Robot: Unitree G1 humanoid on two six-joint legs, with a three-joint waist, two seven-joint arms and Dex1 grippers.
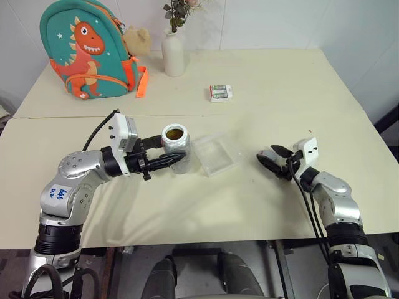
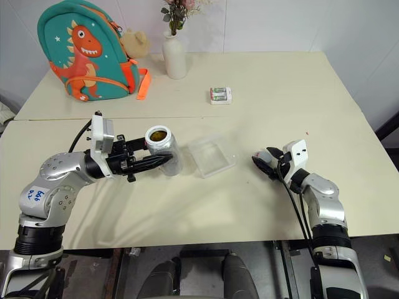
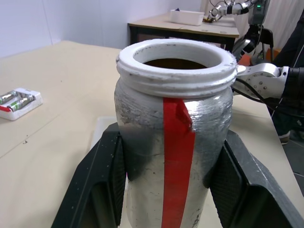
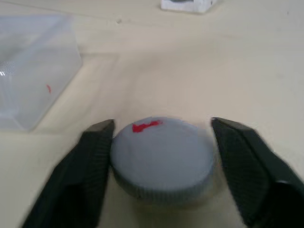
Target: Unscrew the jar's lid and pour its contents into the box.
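Note:
The jar (image 1: 176, 144), silvery with a red stripe (image 3: 176, 142), is held upright and uncapped above the table's left-middle. My left gripper (image 1: 176, 161) is shut on its body from the side. Dark brown contents (image 1: 174, 132) show inside its white rim (image 3: 175, 76). The clear box (image 1: 216, 154) lies just right of the jar, open side up. Farther right, my right gripper (image 1: 272, 163) rests low at the table, open. The grey lid (image 4: 161, 159) with a red mark lies flat on the table between its fingers (image 4: 95, 156), with a gap on one side.
At the table's back stand a dinosaur backpack (image 1: 87, 50), a plush toy (image 1: 138, 40) and a white vase (image 1: 173, 55) with flowers. A small white-and-green pack (image 1: 221, 93) lies behind the box. The table's front edge (image 1: 206, 235) runs close below both arms.

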